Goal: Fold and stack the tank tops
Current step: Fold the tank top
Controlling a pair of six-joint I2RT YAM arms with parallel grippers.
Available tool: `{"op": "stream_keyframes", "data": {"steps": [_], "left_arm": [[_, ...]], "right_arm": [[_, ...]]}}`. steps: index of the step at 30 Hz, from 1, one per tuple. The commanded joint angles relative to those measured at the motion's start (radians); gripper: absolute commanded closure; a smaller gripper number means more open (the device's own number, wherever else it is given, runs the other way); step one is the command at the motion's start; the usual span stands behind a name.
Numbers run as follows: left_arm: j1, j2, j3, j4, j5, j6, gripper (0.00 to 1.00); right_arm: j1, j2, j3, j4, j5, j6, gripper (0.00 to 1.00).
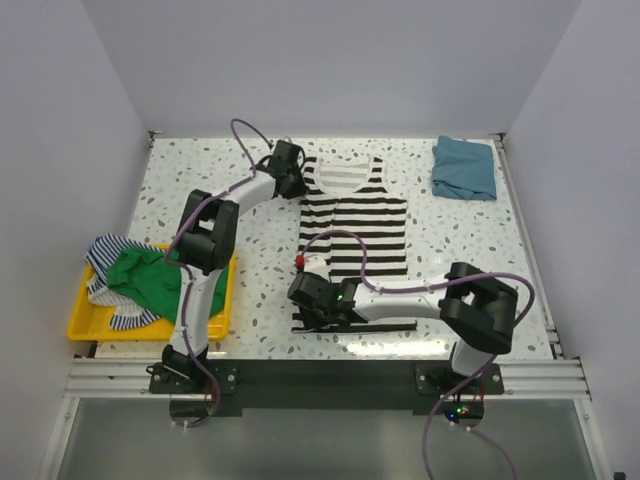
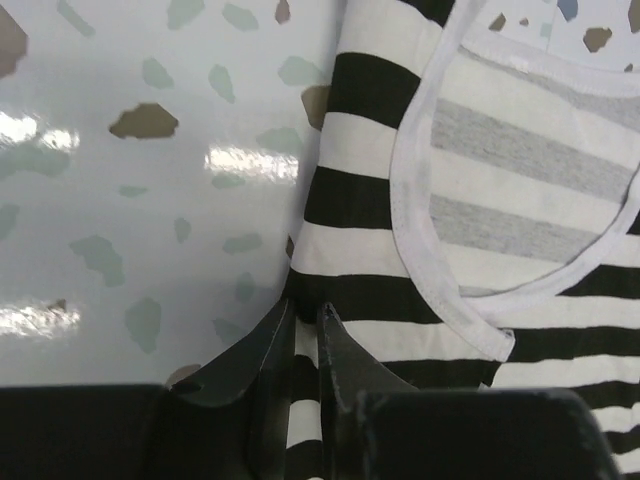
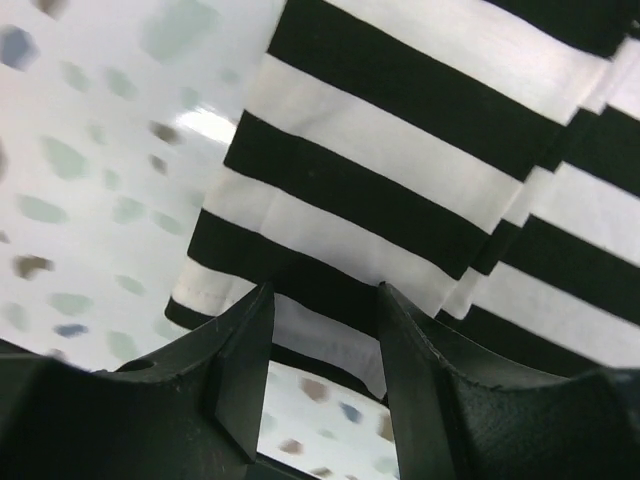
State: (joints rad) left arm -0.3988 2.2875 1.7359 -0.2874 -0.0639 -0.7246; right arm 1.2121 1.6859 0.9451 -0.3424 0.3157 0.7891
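Broadly, the black-and-white striped tank top (image 1: pixel 355 225) lies spread flat in the middle of the frame, neck toward the top and lower hem rumpled. The left arm (image 1: pixel 205 240) reaches diagonally from the lower left, hiding the right edge of a yellow tray (image 1: pixel 85 322). At the upper-left shoulder strap, the left gripper (image 1: pixel 292 172) (image 2: pixel 305 312) is pinched on the strap's edge, with cloth squeezed between its nearly touching fingers. The right arm (image 1: pixel 470 305) lies across the lower part of the frame and covers part of the hem. The right gripper (image 1: pixel 310 300) (image 3: pixel 325 295) has its jaws apart, straddling the hem's lower-left corner without clamping it. The tray, at the left edge, holds a green tank top (image 1: pixel 145 275) heaped with a thin blue-striped tank top (image 1: pixel 105 255), the striped one spilling over its rim. In the upper right, a teal-blue tank top (image 1: pixel 465 168) sits folded, well apart from the rest. Purple cables (image 1: pixel 245 130) loop over both arms. Everything rests on a glossy white table (image 1: pixel 200 180) flecked with grey and brown chips, with plain pale walls (image 1: pixel 330 60) on three sides.
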Motion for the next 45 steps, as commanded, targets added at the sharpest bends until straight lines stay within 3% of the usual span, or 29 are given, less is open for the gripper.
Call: {"op": "stream_keyframes", "data": {"steps": [1, 8, 14, 19, 24, 27, 32, 39, 45], "left_arm": [[0.049, 0.062, 0.086, -0.059, -0.027, 0.056, 0.79], [0.097, 0.084, 0.236, -0.036, 0.030, 0.128, 0.67], [0.109, 0.008, 0.335, -0.032, 0.058, 0.180, 0.53], [0.081, -0.170, 0.237, 0.011, 0.090, 0.146, 0.51], [-0.075, -0.347, -0.062, 0.054, 0.067, 0.087, 0.54], [-0.196, -0.475, -0.255, 0.114, 0.091, 0.059, 0.57], [-0.391, -0.539, -0.444, 0.157, 0.140, 0.059, 0.61], [-0.572, -0.496, -0.490, 0.151, 0.165, 0.099, 0.61], [-0.673, -0.428, -0.469, 0.156, 0.174, 0.106, 0.57]], "right_arm": [[-0.008, 0.099, 0.112, 0.049, -0.130, -0.034, 0.51], [-0.089, 0.136, 0.302, 0.051, -0.159, -0.060, 0.33], [-0.242, -0.030, 0.305, -0.027, -0.103, -0.120, 0.29], [-0.569, -0.120, 0.267, -0.085, -0.170, -0.195, 0.34], [-0.882, -0.014, 0.328, -0.076, -0.295, -0.278, 0.49], [-0.998, 0.102, 0.395, -0.066, -0.337, -0.315, 0.57], [-1.050, 0.265, 0.559, -0.072, -0.334, -0.349, 0.60], [-1.065, 0.402, 0.682, -0.130, -0.267, -0.376, 0.59], [-1.065, 0.405, 0.641, -0.136, -0.205, -0.389, 0.59]]}}
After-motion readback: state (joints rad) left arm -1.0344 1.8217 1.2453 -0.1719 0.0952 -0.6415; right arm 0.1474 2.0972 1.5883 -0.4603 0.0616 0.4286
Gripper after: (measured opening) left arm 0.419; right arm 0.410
